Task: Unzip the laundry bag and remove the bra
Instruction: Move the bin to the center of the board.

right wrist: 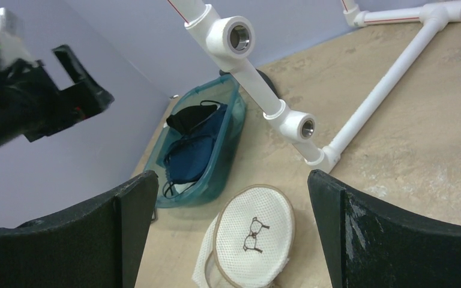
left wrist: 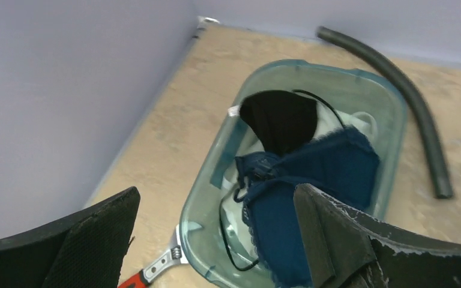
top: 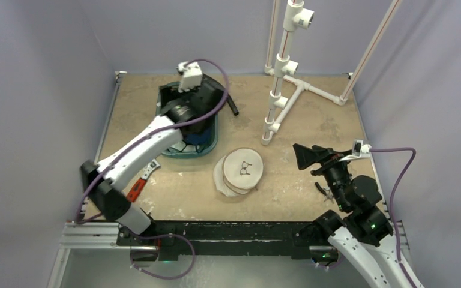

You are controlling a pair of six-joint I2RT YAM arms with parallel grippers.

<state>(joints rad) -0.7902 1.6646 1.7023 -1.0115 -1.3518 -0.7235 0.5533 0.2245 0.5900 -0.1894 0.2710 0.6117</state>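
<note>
Beige counter point(top: 288, 198) carries the laundry bag point(top: 240, 170); right gripper point(top: 305, 157), released, is nearer, bag leftward; left gripper point(left wrist: 216, 195) released too.

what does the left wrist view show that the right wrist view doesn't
Only left wrist: a red-handled wrench lying beside the teal tub. Only right wrist: the laundry bag with its glasses-like outline, and the white pipe frame. Both: the tub holding a blue bra and a black garment.
</note>
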